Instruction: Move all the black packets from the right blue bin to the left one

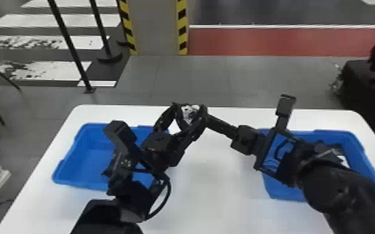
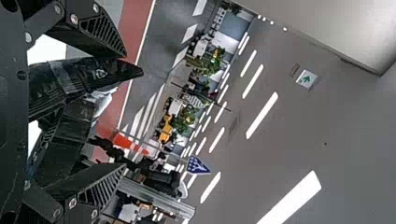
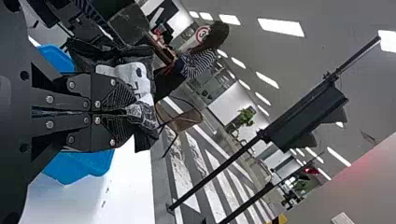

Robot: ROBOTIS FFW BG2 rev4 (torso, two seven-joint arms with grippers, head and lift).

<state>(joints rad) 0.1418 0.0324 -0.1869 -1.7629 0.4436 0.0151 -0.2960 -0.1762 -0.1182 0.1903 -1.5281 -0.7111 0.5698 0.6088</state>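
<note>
Right now my right gripper (image 1: 203,116) has its jaws clenched on a black packet (image 1: 189,111) with white print, which it holds up over the far part of the desk (image 1: 208,186), between the two blue bins. In the right wrist view, the packet spreads out past the jaws. My left gripper (image 1: 188,107) is there too, its jaws parted, one on each side of the packet; whether either touches it, I cannot tell. Farther out, the left blue bin (image 1: 58,175) sits on the desk, partly hidden by my left arm. The right blue bin (image 1: 285,195) stands on the desk's other side, partly behind my right arm; something with a white patch (image 1: 343,160) shows inside it, too covered to make out. Beyond the desk rises a pillar (image 1: 157,28) with yellow-and-black striped edges.
</note>
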